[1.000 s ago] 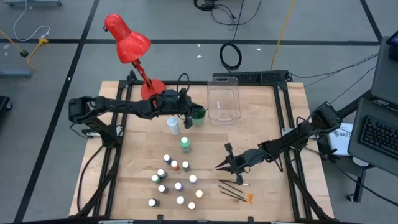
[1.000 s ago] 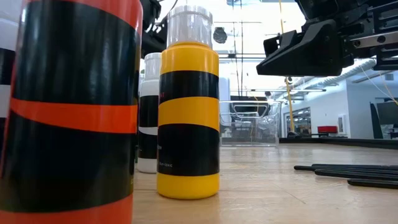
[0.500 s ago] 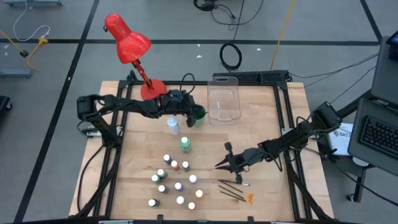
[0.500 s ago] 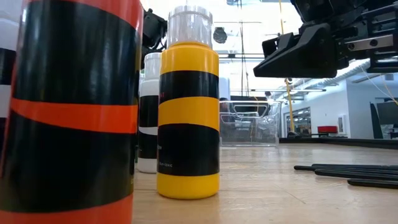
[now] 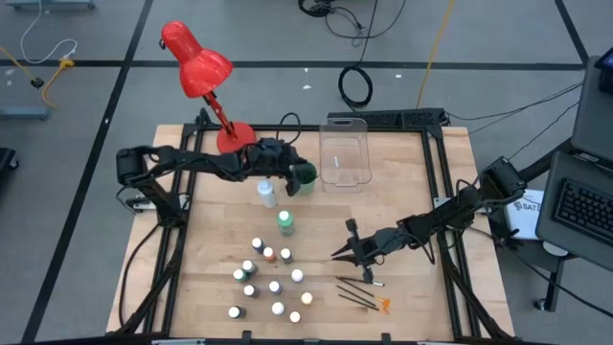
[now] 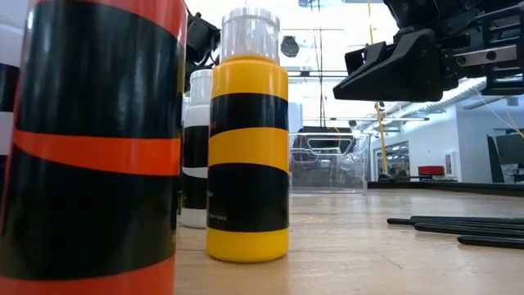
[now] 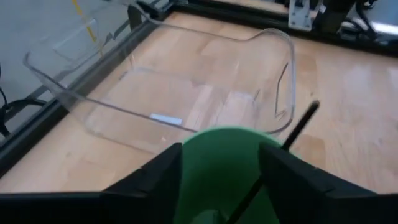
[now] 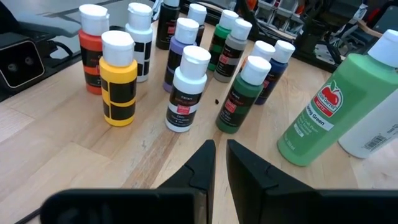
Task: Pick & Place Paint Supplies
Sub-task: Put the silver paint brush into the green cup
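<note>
We see the left gripper (image 5: pixel 299 178) opening at the green cup (image 7: pixel 221 163) with a brush (image 7: pixel 297 127) in it, beside the clear bin (image 5: pixel 344 153) at 12 o'clock on the table (image 5: pixel 421 177); right gripper (image 5: pixel 347 255), fingers nearly together, hovers between paint bottles (image 5: pixel 272 280) and brushes (image 5: pixel 362 295).

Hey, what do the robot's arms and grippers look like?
Both arms are dark, slim, jointed links. The left gripper and right gripper each have two black fingers, blocky and angular up close. Black cables on them are discernible.
</note>
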Tool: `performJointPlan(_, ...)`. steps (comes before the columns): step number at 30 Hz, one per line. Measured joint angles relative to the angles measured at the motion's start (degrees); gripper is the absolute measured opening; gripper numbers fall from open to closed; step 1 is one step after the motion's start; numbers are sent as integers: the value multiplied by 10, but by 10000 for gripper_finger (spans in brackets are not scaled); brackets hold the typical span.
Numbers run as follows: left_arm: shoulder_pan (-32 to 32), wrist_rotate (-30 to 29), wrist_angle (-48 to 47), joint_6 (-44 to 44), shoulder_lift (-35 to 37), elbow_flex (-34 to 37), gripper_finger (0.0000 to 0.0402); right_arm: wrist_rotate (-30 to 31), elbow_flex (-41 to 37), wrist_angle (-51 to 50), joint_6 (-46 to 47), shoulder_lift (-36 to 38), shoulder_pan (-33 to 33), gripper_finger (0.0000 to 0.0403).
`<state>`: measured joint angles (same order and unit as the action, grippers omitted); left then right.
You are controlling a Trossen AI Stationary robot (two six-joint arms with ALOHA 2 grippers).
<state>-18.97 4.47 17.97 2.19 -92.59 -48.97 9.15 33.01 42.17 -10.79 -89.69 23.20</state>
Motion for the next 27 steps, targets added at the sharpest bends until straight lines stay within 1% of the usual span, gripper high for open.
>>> performJointPlan(2,0,0,2,8,9,0,239,0,0,0,0,0,0,31)
performJointPlan(5,0,0,-6,12,22,0,253,0,0,0,0,0,0,31)
performJointPlan(9,0,0,-19,-5,37,0,257,0,0,0,0,0,0,31)
performJointPlan(12,3,3,-46,-32,74,0,257,0,0,0,0,0,0,31)
performJointPlan(14,6,24,-92,-33,120,0,257,0,0,0,0,0,0,31)
performJointPlan(16,13,43,-147,-34,183,0,257,0,0,-1,0,0,0,31)
performJointPlan(19,29,44,-241,-35,292,0,257,0,0,-2,3,0,0,31)
performJointPlan(24,63,3,-401,-48,454,8,257,0,0,0,8,0,0,31)
performJointPlan(27,81,-16,-427,-40,525,57,251,1,0,8,11,0,0,31)
